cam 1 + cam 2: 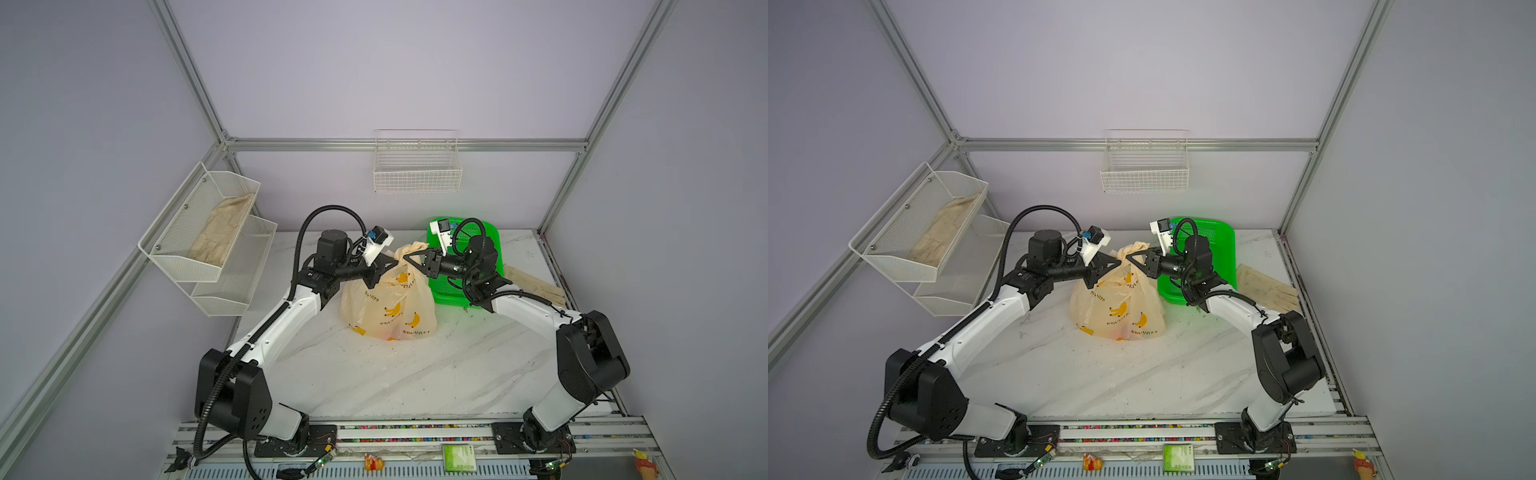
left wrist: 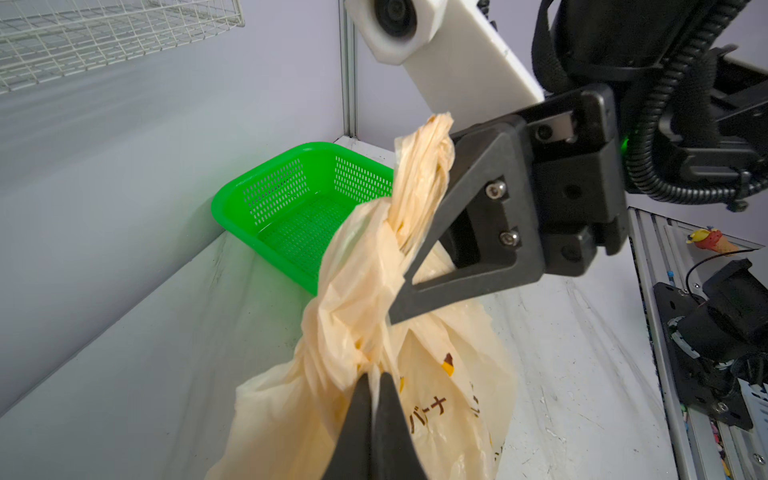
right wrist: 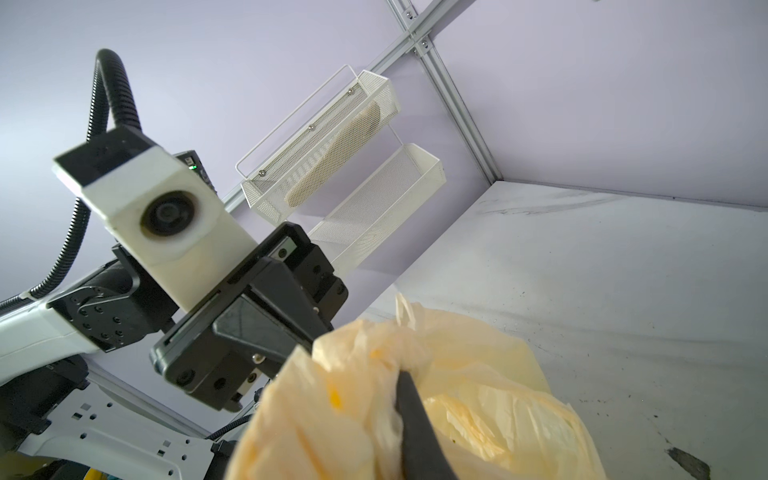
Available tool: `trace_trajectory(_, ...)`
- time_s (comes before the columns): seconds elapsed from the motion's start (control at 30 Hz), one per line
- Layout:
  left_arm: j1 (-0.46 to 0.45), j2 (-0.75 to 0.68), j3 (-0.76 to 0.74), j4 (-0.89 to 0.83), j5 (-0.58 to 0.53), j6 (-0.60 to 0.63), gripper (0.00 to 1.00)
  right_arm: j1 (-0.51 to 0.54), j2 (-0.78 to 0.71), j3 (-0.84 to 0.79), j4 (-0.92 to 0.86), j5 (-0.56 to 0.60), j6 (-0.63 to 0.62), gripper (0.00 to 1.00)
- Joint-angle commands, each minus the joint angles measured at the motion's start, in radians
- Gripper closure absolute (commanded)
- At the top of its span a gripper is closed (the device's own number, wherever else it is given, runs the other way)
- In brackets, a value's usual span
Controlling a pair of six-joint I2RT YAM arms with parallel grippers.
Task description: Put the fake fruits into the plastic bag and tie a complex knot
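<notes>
The plastic bag stands mid-table, peach with banana prints, its top gathered up. Its twisted handle straps rise from the knot. My left gripper is shut on a fold of plastic just below the twist. From the other side, my right gripper presses against the straps. Only one dark finger shows in the right wrist view, the other buried under plastic. The fake fruits are hidden inside the bag.
A green mesh basket sits behind my right arm. Beige gloves lie at the table's right edge. White mesh shelves hang on the left wall, and a wire basket on the back wall.
</notes>
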Motion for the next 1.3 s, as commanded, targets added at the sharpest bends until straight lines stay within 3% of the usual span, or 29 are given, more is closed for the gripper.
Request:
trace_trajectory(0.0,-0.005,0.012,-0.024,0.071,-0.017,-0.053,1.0,0.0,0.01,0.006,0.062,0.006,0.044,0.84)
trace_trajectory(0.5,-0.018,0.044,-0.011,0.1,0.003,-0.102,1.0,0.012,0.034,0.012,0.086,0.029,0.068,0.69)
trace_trajectory(0.8,-0.043,0.035,-0.027,0.087,0.005,-0.077,1.0,0.026,0.038,0.019,0.083,0.097,0.062,0.69)
trace_trajectory(1.03,-0.048,0.047,-0.039,0.052,0.01,-0.039,1.0,0.026,0.032,0.016,0.121,0.121,0.073,0.77)
trace_trajectory(1.13,-0.049,0.047,-0.044,0.04,0.036,-0.025,0.91,0.026,0.04,0.025,0.127,0.104,0.06,0.9)
trace_trajectory(1.2,-0.049,0.046,-0.035,0.009,0.07,-0.006,0.76,0.026,0.041,0.03,0.124,0.079,0.033,1.0)
trace_trajectory(1.27,-0.049,0.035,-0.019,-0.045,0.105,0.032,0.64,0.024,0.039,0.037,0.103,0.047,-0.021,1.0)
